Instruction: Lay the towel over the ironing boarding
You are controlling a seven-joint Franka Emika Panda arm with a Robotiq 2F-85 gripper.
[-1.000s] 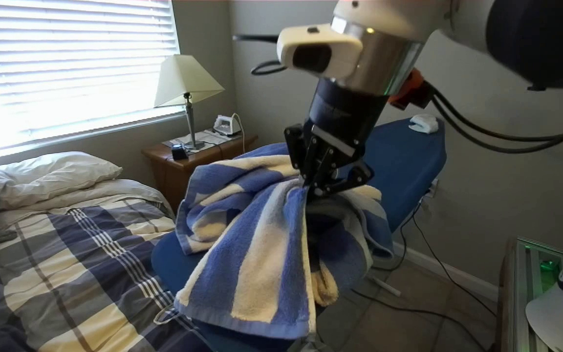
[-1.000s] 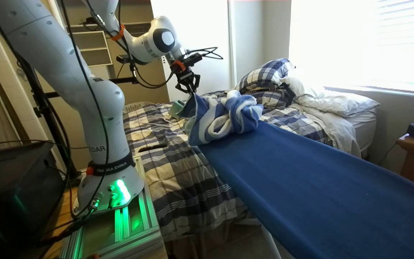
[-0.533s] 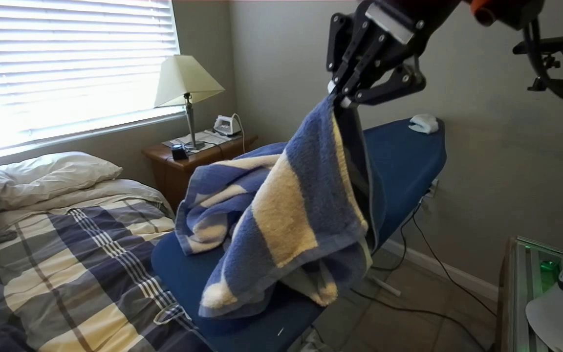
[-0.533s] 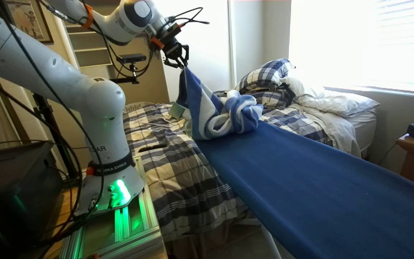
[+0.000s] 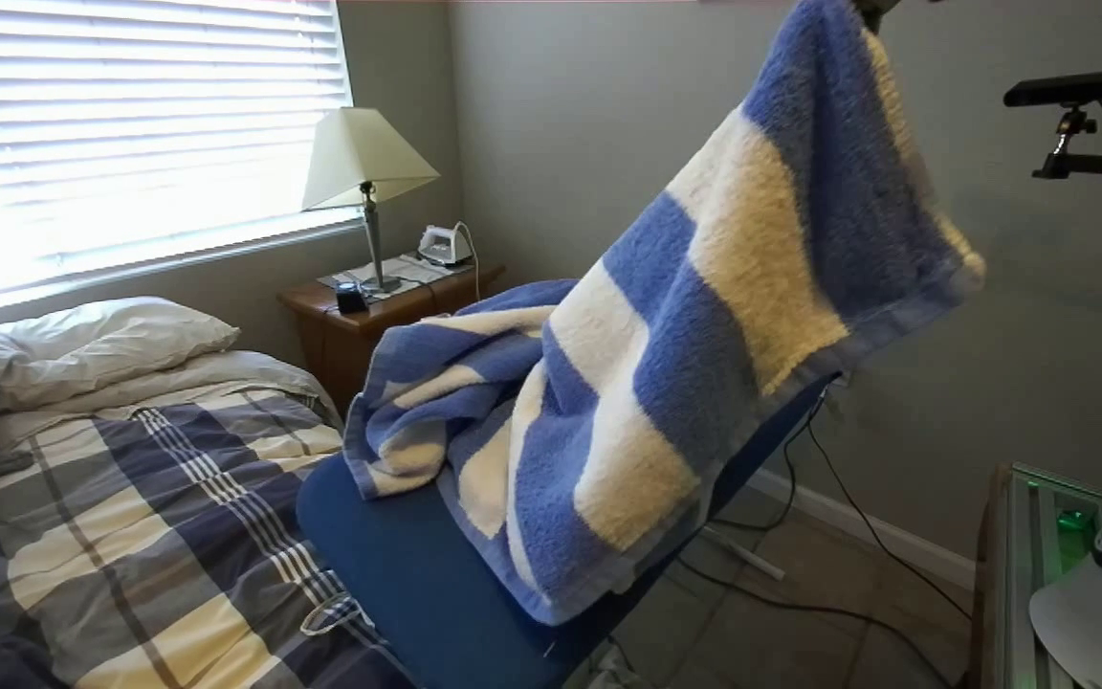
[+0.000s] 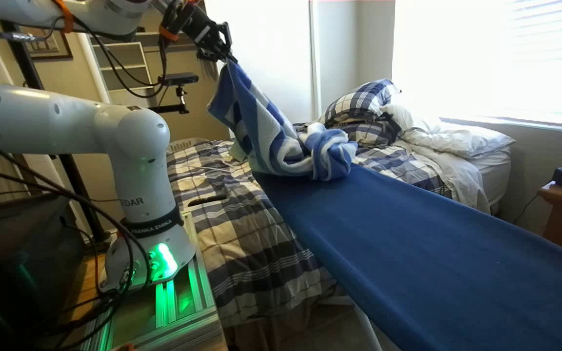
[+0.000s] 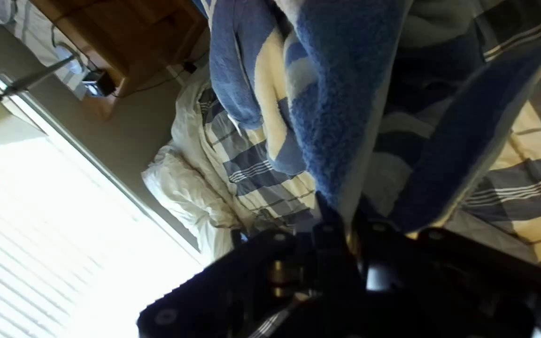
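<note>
The blue-and-cream striped towel (image 5: 647,383) lies partly bunched on the solid-blue ironing board (image 5: 398,555), near its end by the bed. Its bunched part stays on the board; the rest is pulled up in a slanting sheet. My gripper (image 6: 231,59) is shut on a top edge of the towel (image 6: 271,131), high above the board (image 6: 408,243). In the wrist view the towel (image 7: 345,103) runs away from between the fingertips (image 7: 343,213), with a loose flap to the right. In an exterior view the gripper is almost wholly out of frame at the top.
A plaid-covered bed (image 5: 178,536) stands beside the board. A wooden nightstand (image 5: 321,306) holds a lamp (image 5: 369,158) and an iron (image 5: 444,246). A camera on a bracket (image 6: 178,79) is near the arm. Cables (image 5: 800,608) lie on the floor.
My gripper has risen and drawn back toward the robot base, holding the towel. More of the towel has lifted and stretched out, while the bunched part stayed in place.
</note>
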